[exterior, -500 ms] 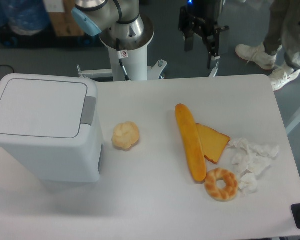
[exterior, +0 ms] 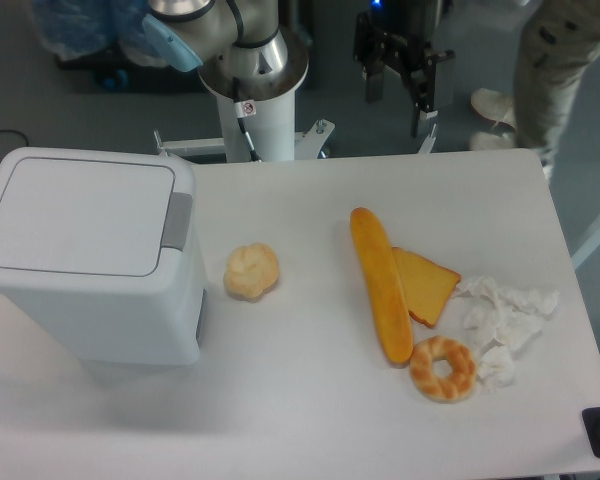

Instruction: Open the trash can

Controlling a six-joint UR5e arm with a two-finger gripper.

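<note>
The gripper (exterior: 398, 92) hangs past the table's (exterior: 310, 400) far edge, well apart from the trash can (exterior: 90, 255), fingers pointing down and spread wide around nothing. The trash can sits at the table's left end, lid flat and closed.

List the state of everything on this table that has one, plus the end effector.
trash can: upright, lid shut flat
push-button strip: untouched
end effector: open, empty, behind the table's far edge
baguette: lying flat, against the toast slice
bread roll: resting alone
bagel: flat, whole
tissue: crumpled
</note>
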